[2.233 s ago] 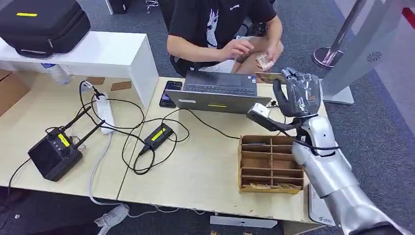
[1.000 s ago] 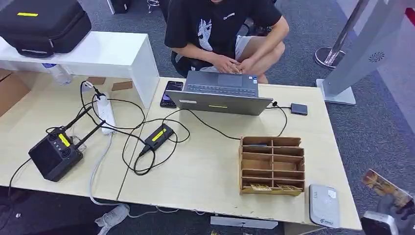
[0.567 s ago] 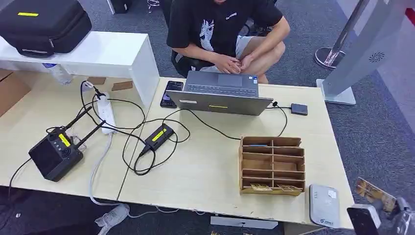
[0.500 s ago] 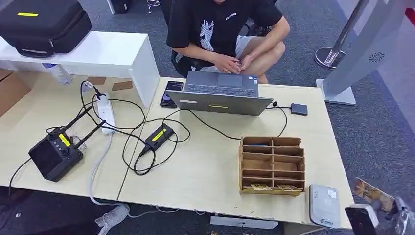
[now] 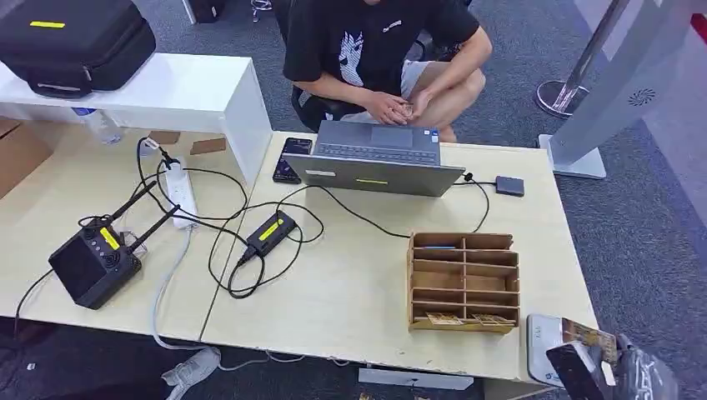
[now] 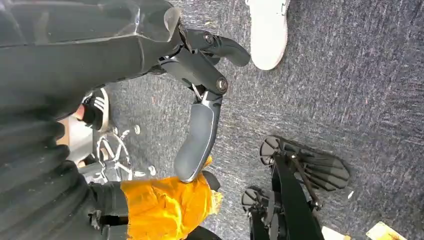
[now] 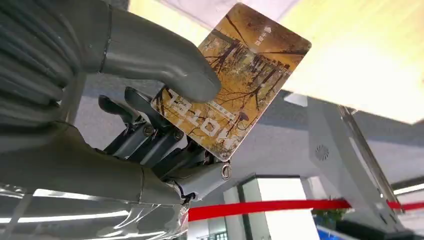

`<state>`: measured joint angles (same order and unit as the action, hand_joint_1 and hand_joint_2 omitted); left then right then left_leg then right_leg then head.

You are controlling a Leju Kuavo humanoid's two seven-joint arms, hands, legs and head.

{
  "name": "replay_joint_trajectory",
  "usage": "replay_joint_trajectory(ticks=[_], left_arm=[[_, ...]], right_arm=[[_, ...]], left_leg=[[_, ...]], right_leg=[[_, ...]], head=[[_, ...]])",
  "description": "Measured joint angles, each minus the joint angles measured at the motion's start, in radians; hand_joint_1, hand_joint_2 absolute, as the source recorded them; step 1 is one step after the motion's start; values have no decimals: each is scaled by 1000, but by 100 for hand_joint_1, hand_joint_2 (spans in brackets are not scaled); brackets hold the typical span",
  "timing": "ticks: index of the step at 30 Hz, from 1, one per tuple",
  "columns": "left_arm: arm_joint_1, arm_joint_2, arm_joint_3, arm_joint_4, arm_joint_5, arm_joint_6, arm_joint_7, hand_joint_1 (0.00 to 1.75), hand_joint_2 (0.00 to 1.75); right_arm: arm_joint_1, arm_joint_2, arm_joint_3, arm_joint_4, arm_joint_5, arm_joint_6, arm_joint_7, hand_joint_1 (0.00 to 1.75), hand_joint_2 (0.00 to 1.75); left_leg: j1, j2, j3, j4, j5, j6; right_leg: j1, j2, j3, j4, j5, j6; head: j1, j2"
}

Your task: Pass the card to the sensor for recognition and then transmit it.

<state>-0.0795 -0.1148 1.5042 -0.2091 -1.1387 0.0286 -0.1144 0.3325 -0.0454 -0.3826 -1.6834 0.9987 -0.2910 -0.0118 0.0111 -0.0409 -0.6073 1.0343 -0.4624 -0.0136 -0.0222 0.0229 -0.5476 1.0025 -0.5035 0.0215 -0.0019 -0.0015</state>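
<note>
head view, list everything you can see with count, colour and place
card: 1, yellow-brown, in right hand over the reader
reader: 1, grey, table's near right corner
organiser: 1, brown, right of table
laptop: 1, grey, far edge
phone: 1, black, left of laptop
power strip: 1, white, left table
radio box: 1, black, near left
case: 1, black, on white shelf
person: 1, black shirt, behind laptop
right hand: 1, grey, holds card

The desk (image 5: 350,283) is evenly and brightly lit, with only soft shadows cast. In the right wrist view the background is overexposed and blurred.
</note>
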Motion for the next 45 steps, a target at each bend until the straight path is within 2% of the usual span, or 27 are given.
replay_joint_trajectory(ticks=[4,5,10,20,21,24,27,31,37,45], left_arm=[[0,3,0,0,-3,-2,0,0,175],[0,3,0,0,-2,-3,0,0,175],[0,6,0,0,-6,-7,0,0,175],[0,8,0,0,-7,-8,0,0,175],[0,8,0,0,-7,-8,0,0,175],[0,8,0,0,-3,-7,0,0,175],[0,8,0,0,1,-2,0,0,175],[0,8,0,0,2,0,6,0,175],[-2,8,0,0,-2,0,6,0,175],[-10,9,0,0,-21,-10,6,0,175]], right_arm=[[6,-31,29,16,13,17,14,175,175],[6,-36,33,19,13,18,16,175,0],[7,-68,64,37,50,60,30,175,0],[6,-117,114,70,43,32,46,175,0],[6,-120,117,71,41,23,44,175,175],[6,-122,122,69,3,-39,0,175,175],[6,-121,130,37,-82,-131,-87,175,175],[3,-114,162,-34,-202,-199,-165,175,175],[-29,-114,237,-126,-260,-242,-186,175,175],[-119,-138,378,-174,-251,-249,-199,175,175]], left_leg=[[0,0,0,0,0,0],[0,0,0,0,0,0],[0,0,0,0,0,0],[0,0,1,0,0,0],[0,0,1,0,0,0],[0,0,1,0,0,0],[0,0,1,0,0,0],[0,0,1,0,0,0],[0,1,1,0,0,0],[0,2,2,0,0,0]], right_leg=[[0,0,0,0,0,0],[0,0,0,0,0,0],[0,0,0,0,0,0],[0,0,0,0,0,0],[0,0,1,0,0,0],[0,0,1,0,0,0],[0,0,1,0,0,0],[0,1,1,0,0,0],[0,1,1,0,0,0],[0,1,1,1,0,0]], head=[[0,0],[0,0],[0,0],[0,0],[0,0],[0,0],[0,0],[0,0],[0,0],[0,0]])
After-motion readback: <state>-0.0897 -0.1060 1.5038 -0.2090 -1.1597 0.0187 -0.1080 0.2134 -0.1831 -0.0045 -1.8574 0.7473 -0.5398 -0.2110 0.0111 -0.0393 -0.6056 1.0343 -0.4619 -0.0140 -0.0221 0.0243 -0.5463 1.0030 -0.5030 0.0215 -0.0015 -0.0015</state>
